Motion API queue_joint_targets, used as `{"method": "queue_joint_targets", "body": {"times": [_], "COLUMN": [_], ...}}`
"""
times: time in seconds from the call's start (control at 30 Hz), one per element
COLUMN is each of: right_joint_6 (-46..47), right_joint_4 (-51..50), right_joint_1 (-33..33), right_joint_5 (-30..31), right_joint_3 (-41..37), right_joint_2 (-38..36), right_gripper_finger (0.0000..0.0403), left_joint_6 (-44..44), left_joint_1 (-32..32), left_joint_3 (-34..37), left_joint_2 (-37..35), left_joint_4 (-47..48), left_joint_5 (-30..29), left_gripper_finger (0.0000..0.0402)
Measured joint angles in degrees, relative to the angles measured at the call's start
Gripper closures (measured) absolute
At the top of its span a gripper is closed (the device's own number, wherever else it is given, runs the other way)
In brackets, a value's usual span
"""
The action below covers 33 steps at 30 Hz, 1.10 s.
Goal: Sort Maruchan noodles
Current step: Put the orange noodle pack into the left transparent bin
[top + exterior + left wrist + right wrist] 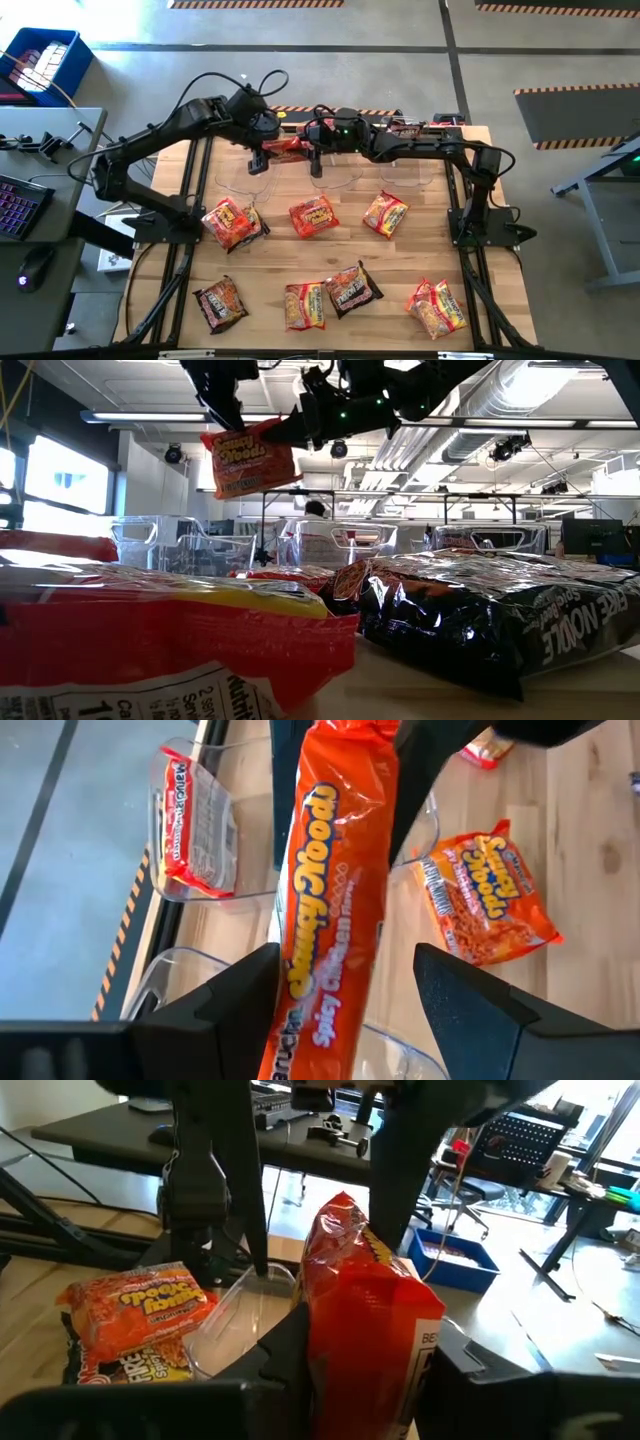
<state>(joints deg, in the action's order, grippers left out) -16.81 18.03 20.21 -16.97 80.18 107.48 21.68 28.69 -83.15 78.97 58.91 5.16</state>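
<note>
Mid-handover above the row of clear bins at the far side of the tabletop: one orange Spicy Chicken packet hanging in the air between the two grippers. Left gripper still part open around one end of that packet, right gripper clamped on the other end, so both at the same packet at once, above the bins.

Sorting barely begun, judging by the layout. Only one red-and-white packet seen already lying in a bin, just beyond the left gripper. Held packet not yet dropped into any bin.

Left to do, nearer than both grippers and well apart from them: three orange-red packets just in front of the bins, one of them on a dark packet, plus a nearer row with dark brown packets and further orange ones. Roughly nine or ten packets waiting on the tabletop, so most of the job ahead
</note>
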Motion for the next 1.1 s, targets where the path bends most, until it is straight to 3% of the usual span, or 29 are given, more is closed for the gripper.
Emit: {"method": "queue_joint_targets", "body": {"times": [0.23,0.5,0.63,0.73,0.87,0.97,1.1], "right_joint_6": [0.2,0.9,1.5,0.3,-5.6,-9.2,-10.5], "right_joint_4": [0.3,0.1,0.1,-2.7,-11.3,-19.1,-26.9], "right_joint_1": [0.0,0.0,0.0,0.2,0.8,2.1,4.5], "right_joint_5": [0.0,0.0,0.4,1.6,9.8,13.6,12.1], "right_joint_3": [0.0,0.0,0.0,0.0,0.0,0.1,0.1], "right_joint_2": [0.0,0.0,-0.1,-2.1,-7.7,-12.2,-17.2], "right_gripper_finger": [0.0302,0.0299,0.0272,0.0244,0.0223,0.0227,0.0257], "left_joint_6": [1.1,5.5,7.5,10.2,16.1,20.0,25.6], "left_joint_1": [-0.3,-0.4,0.2,0.3,1.7,4.3,9.3], "left_joint_3": [0.0,0.0,0.0,0.0,0.0,0.0,1.0], "left_joint_2": [1.9,2.3,2.1,2.0,1.9,2.1,3.1], "left_joint_4": [-0.4,0.0,-0.1,0.3,2.7,5.1,5.4], "left_joint_5": [-2.3,-2.9,-3.8,-6.4,-9.8,-9.8,-8.6], "left_gripper_finger": [0.0204,0.0311,0.0347,0.0353,0.0354,0.0355,0.0355]}}
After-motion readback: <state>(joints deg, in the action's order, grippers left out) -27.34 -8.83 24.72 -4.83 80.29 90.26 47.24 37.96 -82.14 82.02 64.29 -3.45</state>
